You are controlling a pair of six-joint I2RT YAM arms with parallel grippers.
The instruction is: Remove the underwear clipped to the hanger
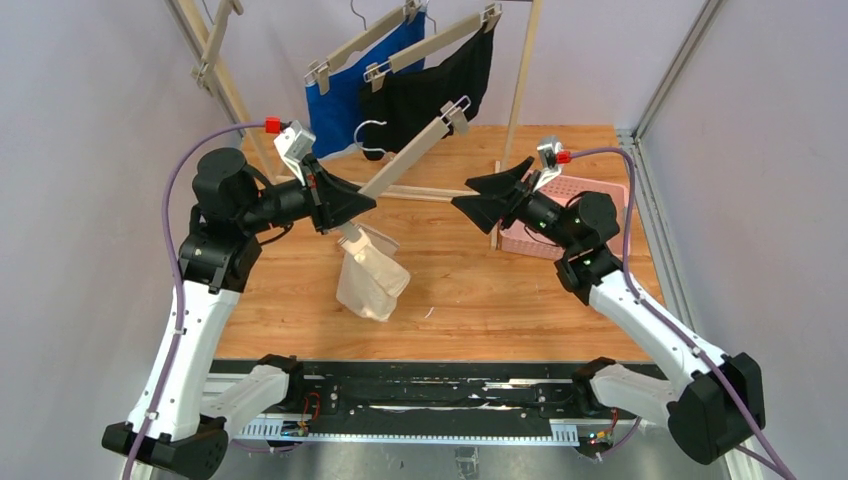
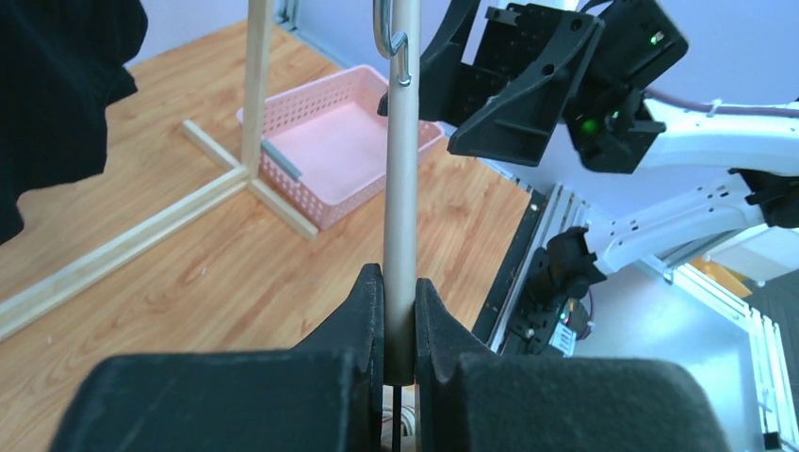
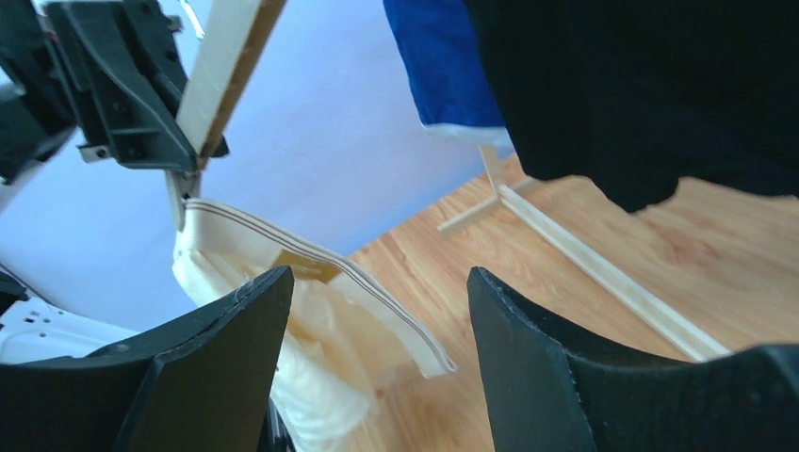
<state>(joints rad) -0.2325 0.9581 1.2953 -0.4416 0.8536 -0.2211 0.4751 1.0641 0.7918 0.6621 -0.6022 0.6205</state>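
Observation:
My left gripper [image 1: 362,203] is shut on the bar of a beige wooden hanger [image 1: 412,152] and holds it tilted above the table; the wrist view shows the bar [image 2: 401,188] pinched between the fingers. The cream-beige underwear [image 1: 372,272] hangs from the hanger's low end by one clip, its free side drooping; it also shows in the right wrist view [image 3: 311,330]. My right gripper [image 1: 468,194] is open and empty, to the right of the hanger, apart from it. The blue underwear [image 1: 345,85] and the black underwear [image 1: 440,85] hang clipped on hangers at the back rail.
A pink basket [image 1: 565,218] stands at the right under my right arm, and shows in the left wrist view [image 2: 330,141]. A wooden rack with posts [image 1: 522,70] and a floor bar [image 1: 420,190] crosses the back of the wooden table [image 1: 470,300].

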